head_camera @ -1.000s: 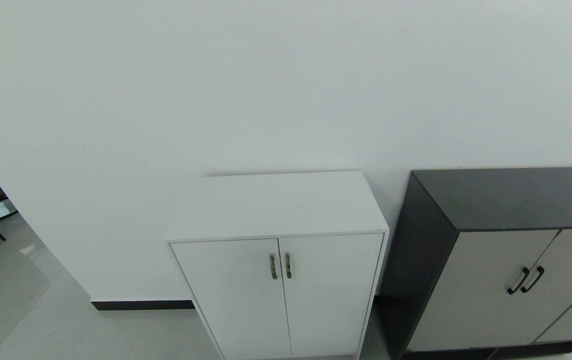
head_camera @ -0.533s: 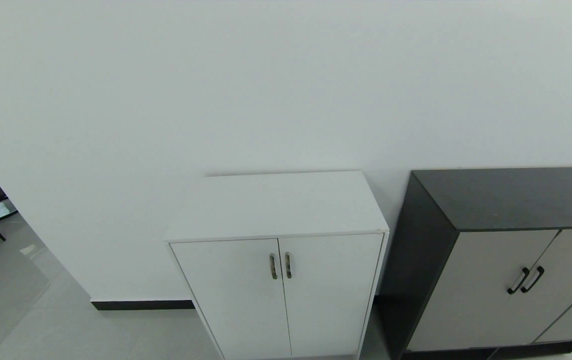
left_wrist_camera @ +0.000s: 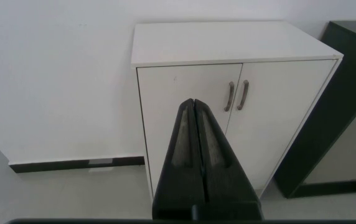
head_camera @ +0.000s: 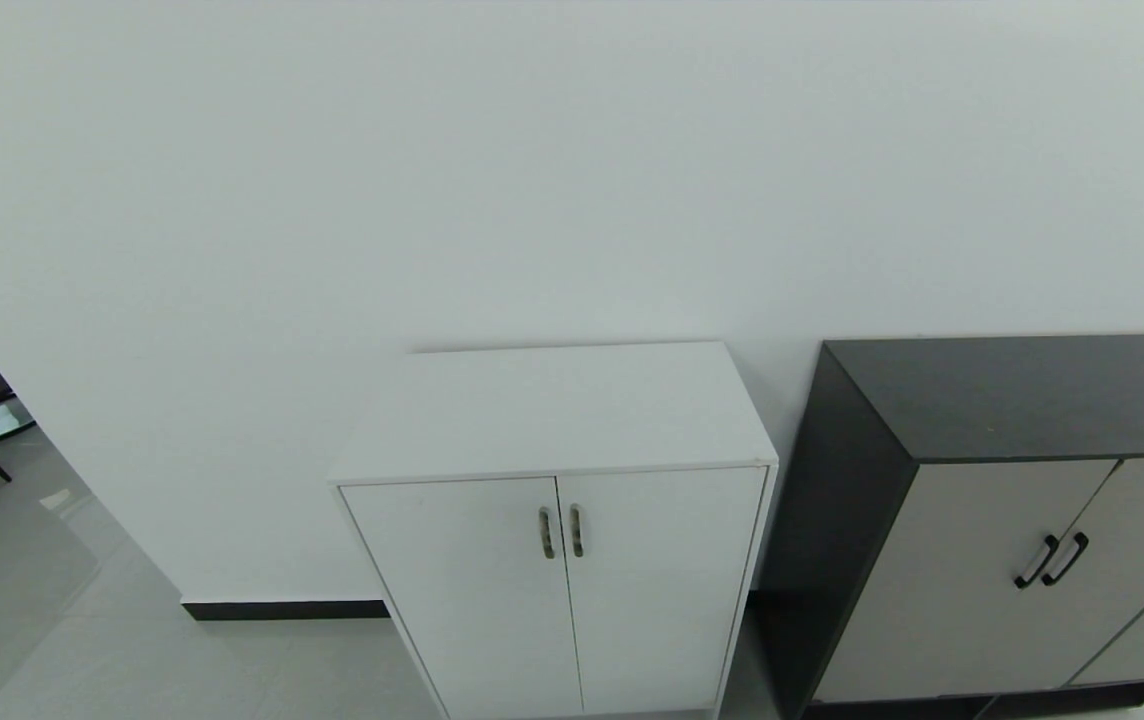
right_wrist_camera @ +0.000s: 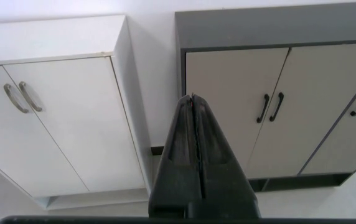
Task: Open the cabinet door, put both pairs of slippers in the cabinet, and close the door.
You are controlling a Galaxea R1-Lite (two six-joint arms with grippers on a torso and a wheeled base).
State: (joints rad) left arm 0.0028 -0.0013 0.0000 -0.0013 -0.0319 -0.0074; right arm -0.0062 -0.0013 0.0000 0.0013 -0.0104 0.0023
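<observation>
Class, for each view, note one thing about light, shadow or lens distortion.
Head view: the white cabinet narrows downward, wide-angle distortion; the floor shows sheen. Left wrist view: even light, no glare. Right wrist view: shade between the white cabinet and the dark cabinet.

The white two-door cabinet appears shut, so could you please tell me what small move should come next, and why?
Probably open the left tool and advance it toward the curved metal handle on the left door of the white two-door cabinet: both doors are closed, and that tool is shut, apart from the cabinet, facing its front.
</observation>
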